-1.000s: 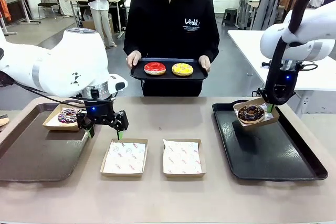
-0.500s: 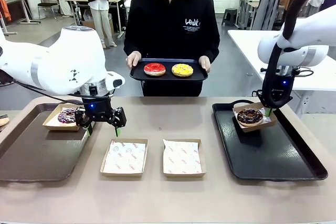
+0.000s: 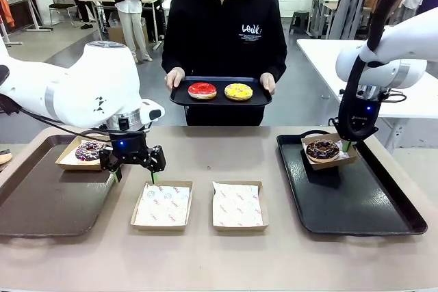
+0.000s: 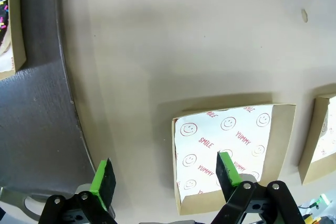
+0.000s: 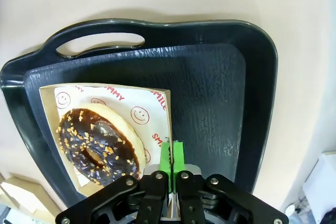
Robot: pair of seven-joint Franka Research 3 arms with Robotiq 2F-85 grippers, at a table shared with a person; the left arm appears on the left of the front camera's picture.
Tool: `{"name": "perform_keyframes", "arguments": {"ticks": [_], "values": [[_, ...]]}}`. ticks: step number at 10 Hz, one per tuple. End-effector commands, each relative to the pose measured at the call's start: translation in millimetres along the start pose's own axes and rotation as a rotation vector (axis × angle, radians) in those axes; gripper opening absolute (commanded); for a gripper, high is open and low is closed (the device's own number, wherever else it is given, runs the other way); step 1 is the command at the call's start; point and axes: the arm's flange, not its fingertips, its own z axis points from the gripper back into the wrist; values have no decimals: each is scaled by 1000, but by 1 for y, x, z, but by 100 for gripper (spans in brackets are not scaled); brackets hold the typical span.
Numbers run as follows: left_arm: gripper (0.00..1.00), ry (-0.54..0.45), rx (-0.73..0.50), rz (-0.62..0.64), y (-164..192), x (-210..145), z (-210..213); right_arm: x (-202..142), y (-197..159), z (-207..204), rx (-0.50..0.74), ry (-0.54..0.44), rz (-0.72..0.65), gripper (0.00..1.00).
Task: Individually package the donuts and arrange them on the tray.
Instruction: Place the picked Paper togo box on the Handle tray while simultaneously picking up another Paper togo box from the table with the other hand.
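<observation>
Beige tabletop (image 3: 274, 258), person in black top (image 3: 224, 25) at its far side, white table (image 3: 321, 59) behind right

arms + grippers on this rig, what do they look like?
The left arm and right arm are white rounded shells with grey joint bands, black cables and a blue wrist light. The left gripper and right gripper are black, two-finger, with green pads.

You have a tan table (image 3: 287, 254) with four things resting straight on it. A brown tray (image 3: 41, 203) sits at the robot's left and a black tray (image 3: 356, 203) at its right. Between them, two open paper boxes lie side by side, just apart: the left box (image 3: 162, 204) and the right box (image 3: 237, 204), each lined with smiley-print paper.
</observation>
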Motion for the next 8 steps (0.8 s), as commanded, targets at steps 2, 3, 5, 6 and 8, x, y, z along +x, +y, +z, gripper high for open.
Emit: {"name": "perform_keyframes", "arguments": {"ticks": [2, 3, 5, 6, 8], "values": [[100, 6, 2, 11, -4, -2, -13, 9, 1, 2, 12, -12, -23, 2], [100, 3, 11, 41, -7, -6, -16, 9, 1, 2, 13, -14, -25, 2], [100, -19, 23, 57, -10, -19, -20, 9, 1, 3, 14, -16, -23, 2], [100, -29, 15, 51, -10, -26, -20, 10, 1, 3, 13, -16, -24, 2], [100, -53, -9, 40, -12, -40, -21, 9, 0, 3, 16, -15, -23, 2]]}}
